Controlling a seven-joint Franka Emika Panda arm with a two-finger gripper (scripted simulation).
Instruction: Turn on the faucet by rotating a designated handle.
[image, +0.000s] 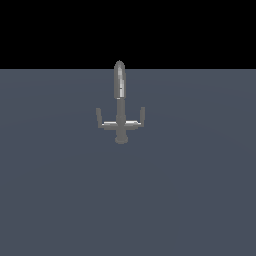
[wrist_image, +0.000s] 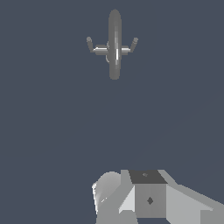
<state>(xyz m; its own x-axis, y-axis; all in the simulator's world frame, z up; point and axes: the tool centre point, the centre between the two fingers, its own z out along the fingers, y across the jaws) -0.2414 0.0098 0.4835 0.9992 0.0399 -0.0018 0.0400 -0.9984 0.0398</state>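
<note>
The faucet (image: 120, 107) is a small grey metal tap standing on the grey floor, with a tall rounded spout, a round base and a crossbar. Two matching short levers rise from the crossbar ends: one handle (image: 99, 118) on the exterior view's left, the other (image: 142, 115) on the right. Nothing shows which one is the designated handle. The arm is out of the exterior view. The wrist view shows the faucet (wrist_image: 114, 43) from above, with both levers (wrist_image: 90, 44) (wrist_image: 134, 43). My gripper (wrist_image: 148, 177) shows only as grey blocks at the frame edge, far from the faucet and touching nothing.
A flat, plain grey floor (image: 190, 200) stretches around the faucet, with a black background behind it. No other objects are in view.
</note>
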